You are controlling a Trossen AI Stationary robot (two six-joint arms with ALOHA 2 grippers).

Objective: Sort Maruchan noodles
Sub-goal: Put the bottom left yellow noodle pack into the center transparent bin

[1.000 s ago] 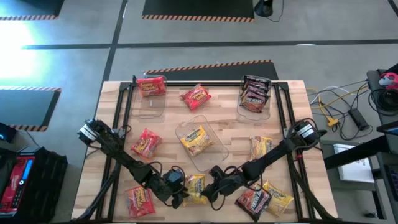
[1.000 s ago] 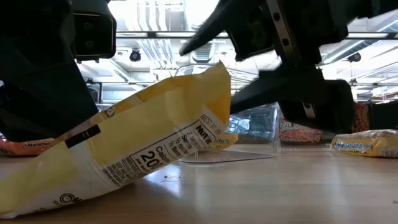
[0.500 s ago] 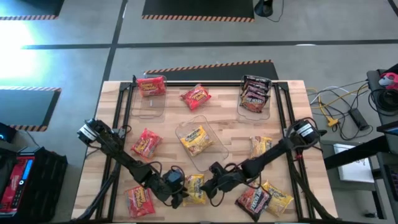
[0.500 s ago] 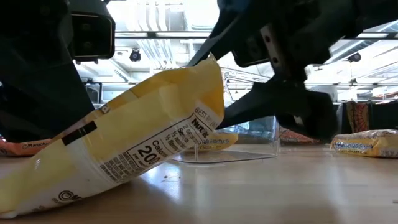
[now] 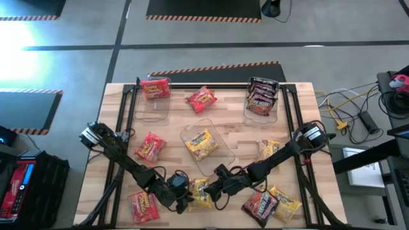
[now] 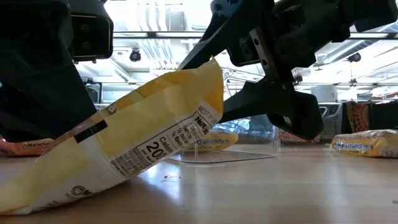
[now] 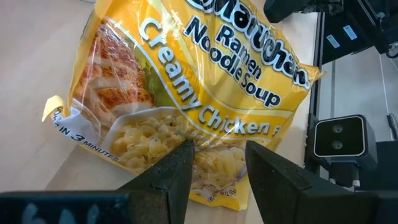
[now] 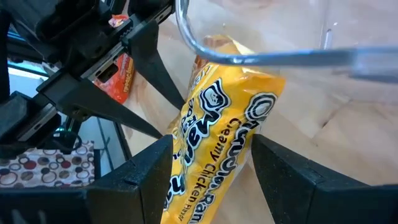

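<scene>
Fingers apparently straddling yellow packet

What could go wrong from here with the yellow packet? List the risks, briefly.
1. The left gripper and right gripper crowd the one yellow packet, so they may collide.
2. The packet stands tilted, one end on the table. The right fingers straddle it open, so it could flop down.
3. The clear bin sits just beyond the right gripper, and a lift might knock it.
</scene>
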